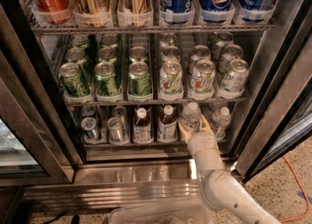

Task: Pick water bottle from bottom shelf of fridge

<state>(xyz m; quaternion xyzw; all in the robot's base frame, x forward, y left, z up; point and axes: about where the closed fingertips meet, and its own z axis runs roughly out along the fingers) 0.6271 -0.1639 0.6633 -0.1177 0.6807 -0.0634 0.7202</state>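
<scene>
Water bottle (pixel 190 114): at the bottom shelf (pixel 146 144) of the fridge (pixel 265 91).
Gripper (pixel 191 127): placed against the bottle's lower half; grip state cannot be told.
Remaining: bottle is not yet lifted out.
</scene>
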